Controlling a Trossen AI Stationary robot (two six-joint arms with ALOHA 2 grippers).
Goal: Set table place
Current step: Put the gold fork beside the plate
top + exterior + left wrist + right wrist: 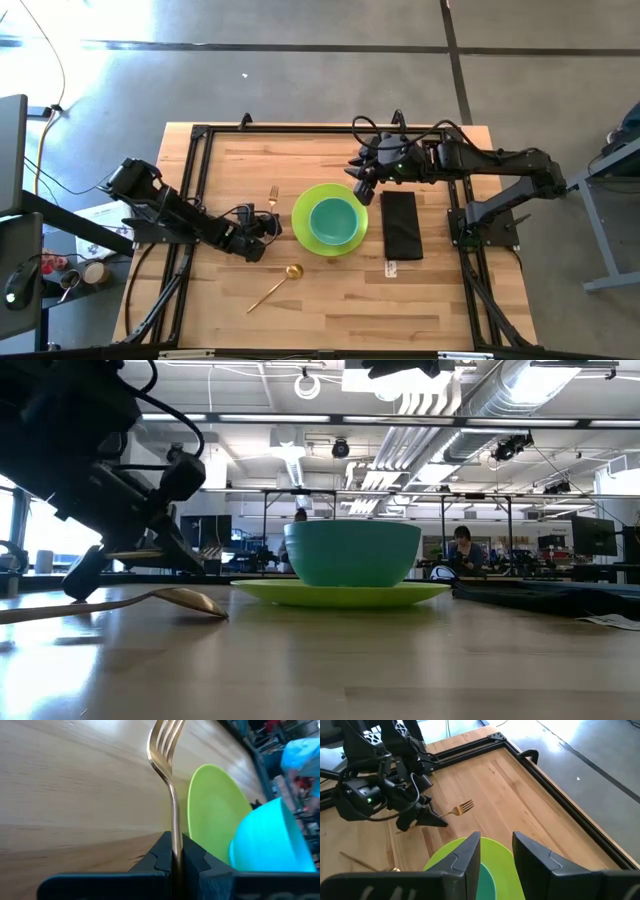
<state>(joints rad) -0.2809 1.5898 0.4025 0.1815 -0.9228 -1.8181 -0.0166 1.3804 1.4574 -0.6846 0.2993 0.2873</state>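
Your light wood table (330,300) carries the left gripper (270,222), its fingers clamped on a gold fork (167,765) just beside the green plate (303,215), while your right gripper (495,851) hovers parted above that plate.

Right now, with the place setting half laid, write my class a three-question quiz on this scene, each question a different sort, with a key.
1. True or false: the left gripper is shut on the fork.
2. What sits on the green plate? A) a cup B) the teal bowl C) the spoon
3. Fill in: the dark napkin lies on the table beside the plate, on the ____ arm's side.

Key: 1 true; 2 B; 3 right. The right gripper hangs open above the plate's far edge.
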